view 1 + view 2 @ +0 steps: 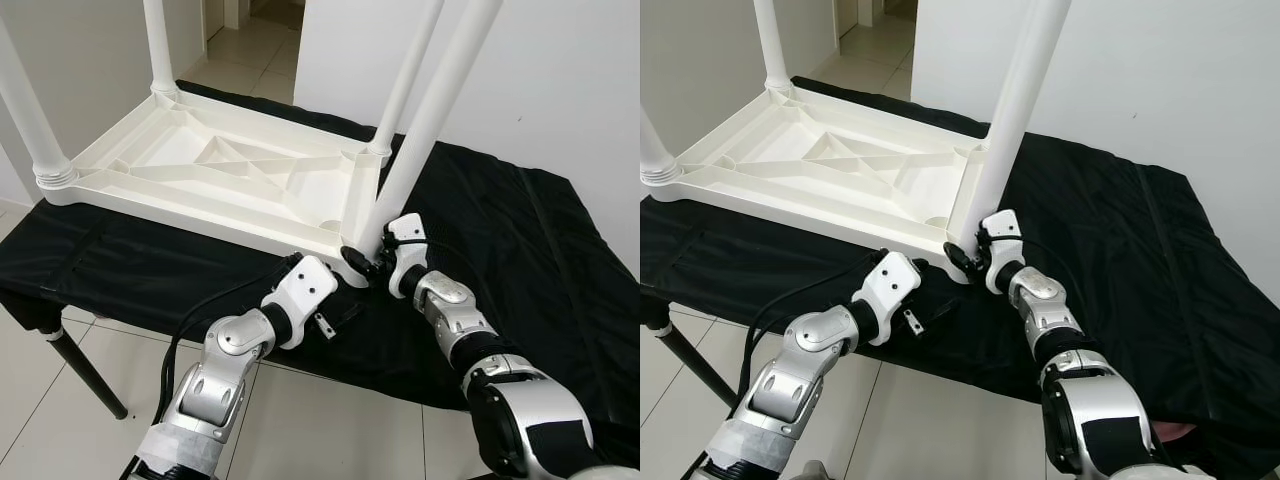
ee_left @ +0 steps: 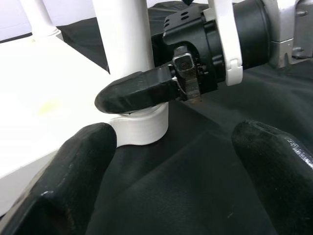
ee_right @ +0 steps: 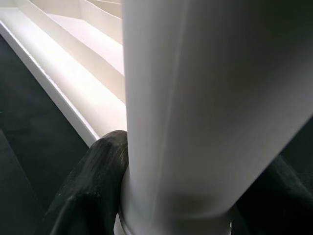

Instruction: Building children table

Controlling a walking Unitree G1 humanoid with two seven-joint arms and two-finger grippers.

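Children's table [image 1: 220, 175], white plastic, lies upside down on a black cloth [image 1: 520, 250] covering the table beneath, ribbed underside up. Legs: four upright in the corner sockets. Nearest leg [image 1: 425, 125] stands at the corner closest to me; my right fingers [image 1: 372, 262] are clasped around its base, one black pad on each side, just above the socket collar [image 2: 142, 128]. My left fingers [image 1: 335, 318] are spread apart and grasp nothing, hovering over the cloth just beside that same corner, pointed at the collar. Beyond: pale tiled floor [image 1: 250, 45].
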